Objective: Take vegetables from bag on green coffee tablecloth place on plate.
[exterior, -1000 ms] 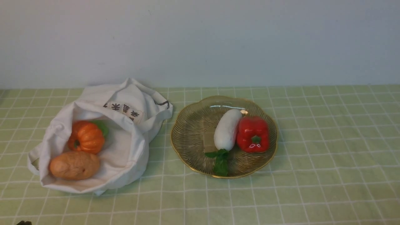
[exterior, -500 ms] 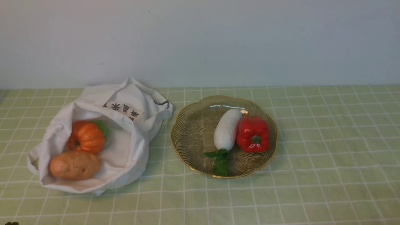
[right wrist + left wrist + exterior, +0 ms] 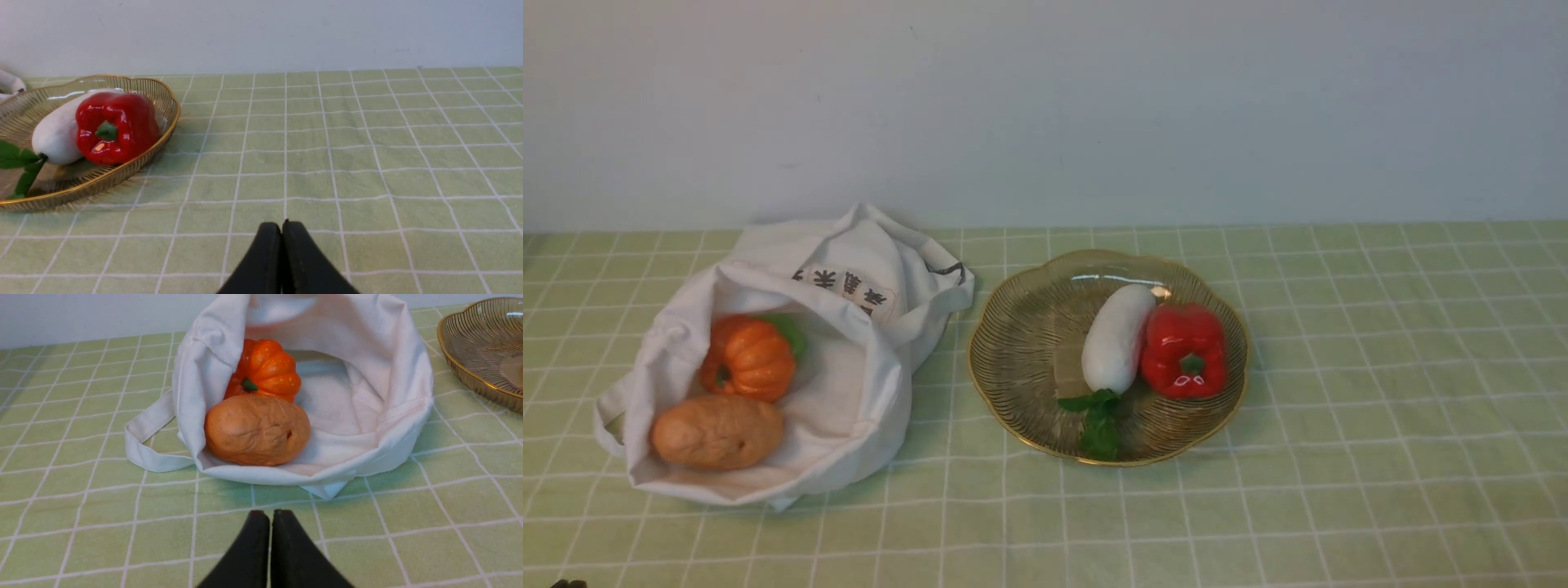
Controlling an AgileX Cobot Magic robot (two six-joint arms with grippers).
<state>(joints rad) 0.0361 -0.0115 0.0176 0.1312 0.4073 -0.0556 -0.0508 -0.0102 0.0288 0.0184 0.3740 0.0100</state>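
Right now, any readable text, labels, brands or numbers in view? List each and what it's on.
Bag label: a row of black characters on a pale patch, seen upside down and partly folded into the cloth; too small and blurred to read.
Plate, white radish, red pepper, pumpkin, potato, tablecloth: no text or marks visible.
No brand, number or sign elsewhere.

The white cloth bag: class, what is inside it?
Inside the bag, an orange pumpkin and a brown potato lie against each other. The cloth hides the pumpkin's far side and anything deeper.
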